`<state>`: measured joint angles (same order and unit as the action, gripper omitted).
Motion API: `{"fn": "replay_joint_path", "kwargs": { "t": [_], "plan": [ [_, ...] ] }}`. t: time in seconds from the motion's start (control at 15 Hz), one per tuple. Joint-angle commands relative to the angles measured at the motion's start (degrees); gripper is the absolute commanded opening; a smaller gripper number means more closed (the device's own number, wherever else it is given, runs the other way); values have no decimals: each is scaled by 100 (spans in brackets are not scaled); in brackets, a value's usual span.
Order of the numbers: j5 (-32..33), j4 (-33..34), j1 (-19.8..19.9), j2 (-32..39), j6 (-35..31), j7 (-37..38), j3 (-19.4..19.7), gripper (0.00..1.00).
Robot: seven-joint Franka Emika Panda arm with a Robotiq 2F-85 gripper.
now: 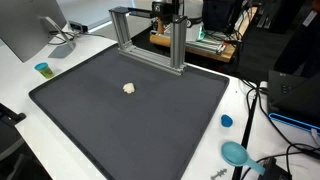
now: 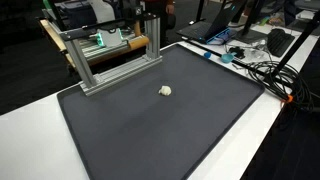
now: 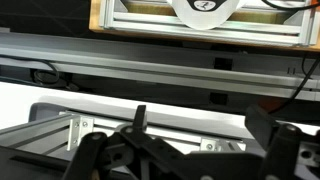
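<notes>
Covering most of the white bench (image 1: 18,88) is a dark grey mat (image 1: 130,130), and both exterior views take in nearly all of it. An aluminium frame (image 1: 180,45) stands upright along the mat's far edge, with open workshop shelving behind it. In an exterior view a monitor (image 1: 28,25) leans at the bench's corner, and only that view has it. Another exterior view shows a tangle of cables (image 2: 258,66) along the bench's bare side.

The tool (image 1: 167,11) hangs above the frame's top bar, near one post and clear of the mat. The exterior views leave its fingers out of the picture, so they do not show how its jaws stand. The wrist view settles that: the tool (image 3: 185,155) is released, its dark fingers (image 3: 95,150) spread wide at the bottom of the picture with nothing between them. Ahead of them run the frame's rails (image 3: 160,70).

Three blue-green items appear across the exterior views: a scoop (image 1: 235,152) on the bench's near corner, a little cup (image 1: 43,69) beside the mat's far corner, and a cap (image 1: 226,121) just off the mat's edge.

A white lump (image 1: 129,88) lies alone around the middle of the mat, well apart from the frame and the tool. Both exterior views catch it (image 2: 166,90); the wrist view does not.
</notes>
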<state>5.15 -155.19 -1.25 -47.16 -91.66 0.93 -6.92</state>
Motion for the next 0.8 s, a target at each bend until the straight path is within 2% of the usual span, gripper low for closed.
{"fn": "replay_joint_path", "kwargs": {
  "t": [0.0, 0.73],
  "plan": [
    [51, 15, -110, 14, 22, 66, 92, 100],
    [37, 80, -56, -112, 31, 98, 157, 100]
  ]
}}
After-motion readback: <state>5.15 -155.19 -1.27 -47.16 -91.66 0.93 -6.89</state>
